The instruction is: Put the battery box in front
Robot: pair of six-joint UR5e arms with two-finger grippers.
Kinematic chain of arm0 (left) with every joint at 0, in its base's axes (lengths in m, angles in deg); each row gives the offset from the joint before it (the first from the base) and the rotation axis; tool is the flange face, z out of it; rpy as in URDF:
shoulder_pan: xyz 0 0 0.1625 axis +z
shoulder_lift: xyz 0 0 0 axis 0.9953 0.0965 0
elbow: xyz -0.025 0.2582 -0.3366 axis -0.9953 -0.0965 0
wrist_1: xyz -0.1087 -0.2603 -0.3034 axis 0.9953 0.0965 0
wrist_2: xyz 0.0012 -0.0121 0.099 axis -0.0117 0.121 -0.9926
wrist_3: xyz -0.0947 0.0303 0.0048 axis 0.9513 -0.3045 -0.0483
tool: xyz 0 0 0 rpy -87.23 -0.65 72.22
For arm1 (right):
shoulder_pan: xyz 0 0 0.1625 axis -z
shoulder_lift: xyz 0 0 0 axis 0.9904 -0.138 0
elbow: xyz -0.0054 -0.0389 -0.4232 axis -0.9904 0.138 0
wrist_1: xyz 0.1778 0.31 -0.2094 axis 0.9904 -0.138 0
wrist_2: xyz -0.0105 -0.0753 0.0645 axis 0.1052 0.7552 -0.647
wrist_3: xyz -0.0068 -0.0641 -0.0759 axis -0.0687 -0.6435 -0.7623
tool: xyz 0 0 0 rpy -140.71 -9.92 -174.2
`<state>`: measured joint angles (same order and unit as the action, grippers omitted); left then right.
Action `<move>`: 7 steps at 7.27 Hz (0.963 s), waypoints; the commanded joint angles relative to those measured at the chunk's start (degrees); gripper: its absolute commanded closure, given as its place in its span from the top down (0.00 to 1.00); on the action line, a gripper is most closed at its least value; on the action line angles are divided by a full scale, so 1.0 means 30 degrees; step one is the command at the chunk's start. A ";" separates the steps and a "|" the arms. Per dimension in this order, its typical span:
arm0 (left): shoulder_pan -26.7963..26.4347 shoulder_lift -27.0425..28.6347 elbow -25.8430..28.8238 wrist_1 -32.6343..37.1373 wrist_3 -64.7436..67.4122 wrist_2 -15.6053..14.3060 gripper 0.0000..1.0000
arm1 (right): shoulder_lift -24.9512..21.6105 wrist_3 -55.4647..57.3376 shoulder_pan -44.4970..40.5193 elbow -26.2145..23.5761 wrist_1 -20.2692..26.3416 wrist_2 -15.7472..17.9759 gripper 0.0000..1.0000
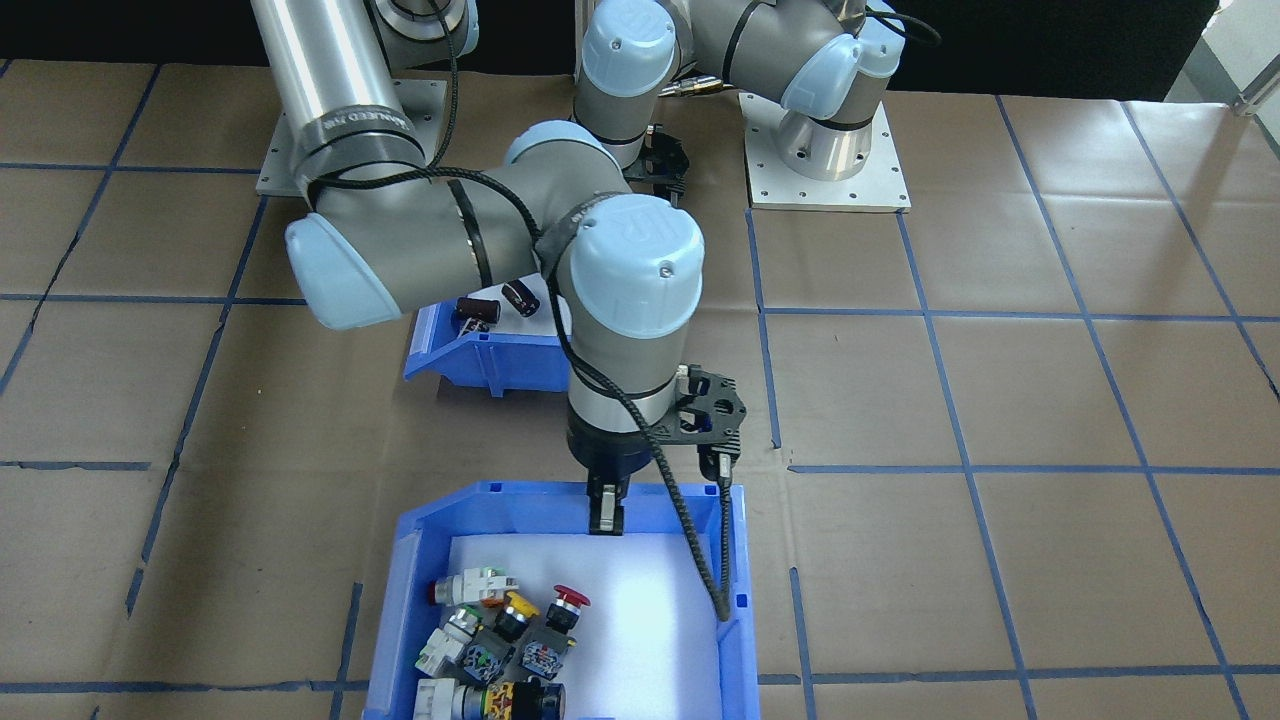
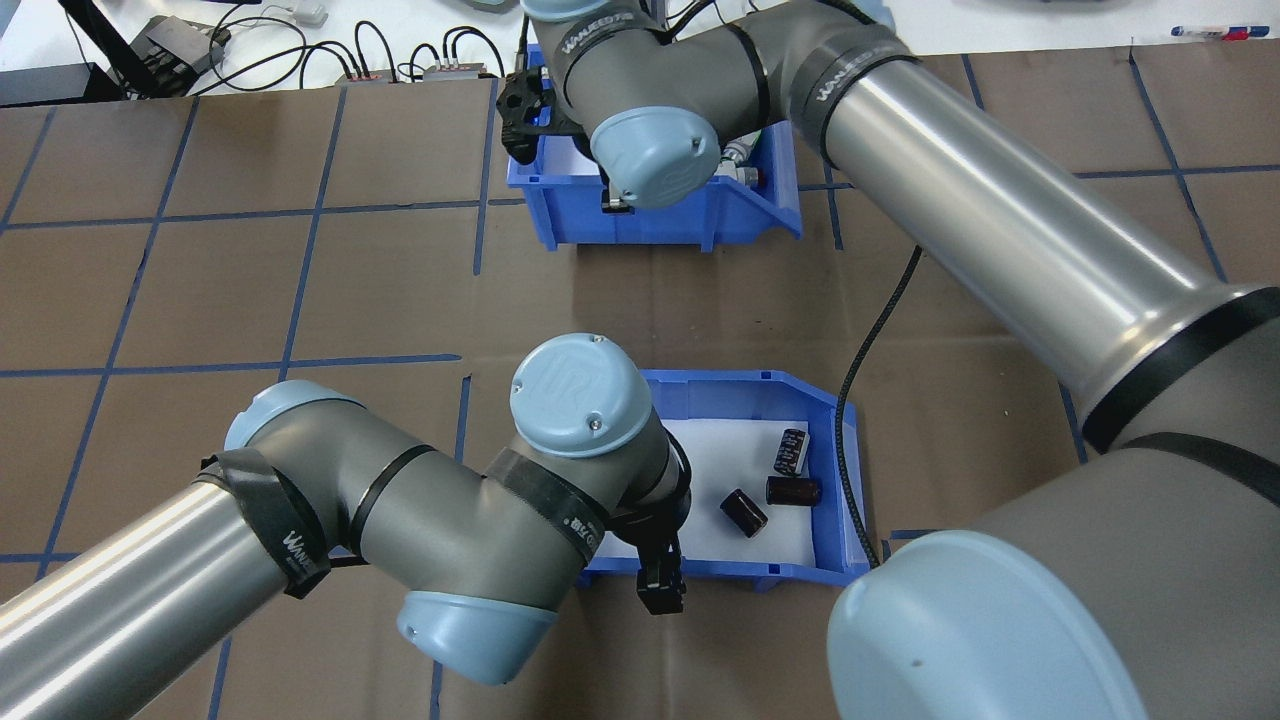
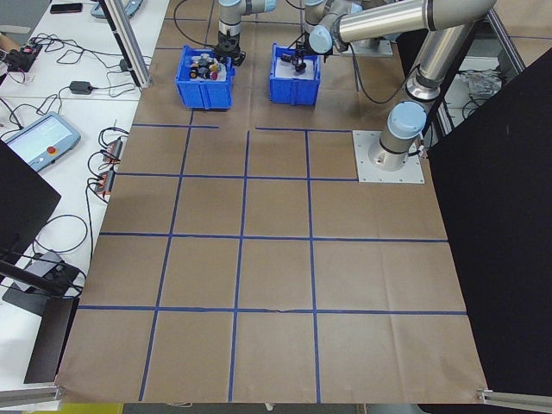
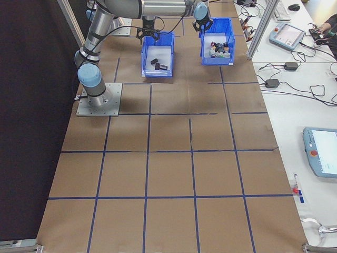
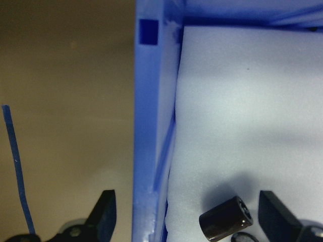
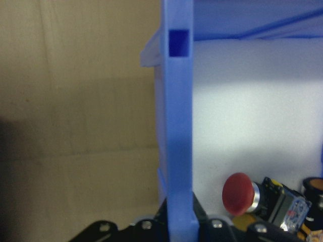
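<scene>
Battery box [image 2: 745,480] at lower centre of the overhead frame. Left gripper [image 5: 184,214] spread astride its near wall, fingers [image 5: 103,212] open, readied for clamping. Right gripper [image 6: 176,229] pinched shut on switch bin [image 1: 560,600] wall, probably for shifting it.

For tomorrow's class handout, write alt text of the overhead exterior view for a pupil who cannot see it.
Two robot arms each reach to a blue bin on a brown, blue-taped table. The left hand straddles the near wall of the battery box, which holds three dark cylinders; the right hand is at the wall of the farther switch bin.
</scene>
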<state>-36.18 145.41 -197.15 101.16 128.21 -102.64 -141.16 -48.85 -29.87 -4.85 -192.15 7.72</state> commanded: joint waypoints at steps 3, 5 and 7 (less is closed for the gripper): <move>-0.0214 0.0426 -0.0741 -0.0227 0.0107 -0.0142 0.76 | -0.2914 -0.6358 0.5571 -0.0138 0.2799 0.0079 0.00; -0.0214 0.0571 -0.0889 -0.2560 0.1159 0.0062 0.12 | -0.3706 -0.8359 0.7683 -0.0167 0.3853 0.0050 0.00; 0.0076 0.0021 -0.0716 -0.2778 0.0523 -0.0083 0.00 | -0.4467 -1.0671 0.9559 -0.1039 0.4737 -0.0009 0.00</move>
<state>-36.63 146.76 -199.62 93.61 130.92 -102.65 -152.94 -76.70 -4.99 -6.06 -179.54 7.80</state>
